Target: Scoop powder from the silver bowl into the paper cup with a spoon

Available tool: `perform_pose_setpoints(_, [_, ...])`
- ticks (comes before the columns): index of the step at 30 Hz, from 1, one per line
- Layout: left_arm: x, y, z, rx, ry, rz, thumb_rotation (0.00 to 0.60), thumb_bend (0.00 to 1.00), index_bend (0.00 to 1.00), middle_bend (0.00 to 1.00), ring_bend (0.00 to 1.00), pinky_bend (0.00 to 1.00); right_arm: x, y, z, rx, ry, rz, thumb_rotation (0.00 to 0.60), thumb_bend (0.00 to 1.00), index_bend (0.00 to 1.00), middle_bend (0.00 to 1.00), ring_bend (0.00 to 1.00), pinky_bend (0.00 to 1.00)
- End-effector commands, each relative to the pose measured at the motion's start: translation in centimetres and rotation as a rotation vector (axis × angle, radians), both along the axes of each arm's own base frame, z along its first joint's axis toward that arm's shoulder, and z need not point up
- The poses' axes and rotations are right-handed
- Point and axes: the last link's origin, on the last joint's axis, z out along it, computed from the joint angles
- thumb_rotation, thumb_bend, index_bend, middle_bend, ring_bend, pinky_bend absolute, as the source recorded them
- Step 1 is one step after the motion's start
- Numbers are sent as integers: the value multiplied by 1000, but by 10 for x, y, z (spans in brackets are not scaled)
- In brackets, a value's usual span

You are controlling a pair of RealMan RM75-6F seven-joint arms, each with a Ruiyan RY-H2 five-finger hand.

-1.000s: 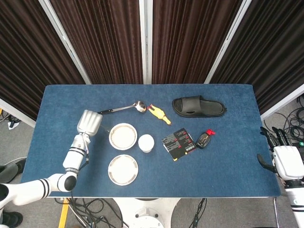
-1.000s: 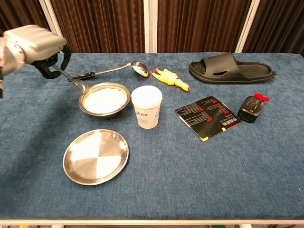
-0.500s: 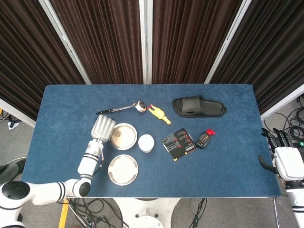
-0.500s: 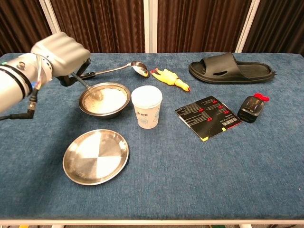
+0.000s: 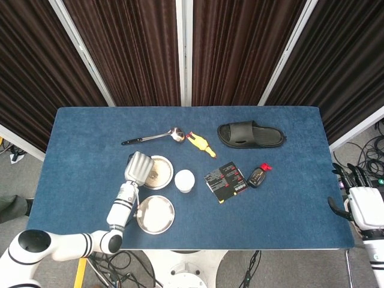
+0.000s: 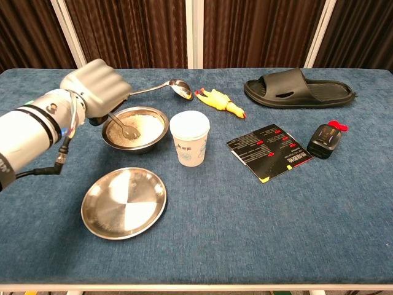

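One spoon (image 6: pixel 124 127) sits clamped in our left robot hand (image 6: pixel 95 89), dipped into the silver bowl (image 6: pixel 135 129) at nine o'clock of the paper cup (image 6: pixel 189 137), likely to load powder; our right robot hand (image 5: pixel 363 204) idles, fingers apart.

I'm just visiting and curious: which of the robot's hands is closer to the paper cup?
The left. The left hand holds a spoon in the silver bowl right beside the paper cup. The right hand hangs off the table's far right edge.

Blue table (image 6: pixel 258 246); silver bowl (image 6: pixel 153 140) with whitish powder (image 6: pixel 144 126); white cup (image 6: pixel 190 146); yellow rubber chicken (image 6: pixel 219 101); black slipper (image 6: pixel 298 87) near the far edge; black card (image 6: pixel 272 152) with red marks.
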Motion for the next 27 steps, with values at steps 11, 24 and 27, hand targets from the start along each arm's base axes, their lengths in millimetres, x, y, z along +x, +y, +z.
perform_pose_setpoints(11, [-7, 1, 15, -84, -271, 165, 600, 514, 638, 980, 952, 1000, -3, 2, 2, -5, -5, -5, 600, 277, 51, 213, 0, 37])
perform_pose_setpoints(24, [-41, 15, 45, -133, -595, 365, 600, 517, 639, 974, 951, 1000, 2, 1, 2, -8, 1, 6, 600, 277, 51, 213, 0, 37])
perform_pose_setpoints(27, [-47, 16, 49, -136, -628, 384, 600, 518, 640, 974, 950, 1000, 2, 1, 4, -15, 4, 6, 600, 277, 51, 213, 0, 37])
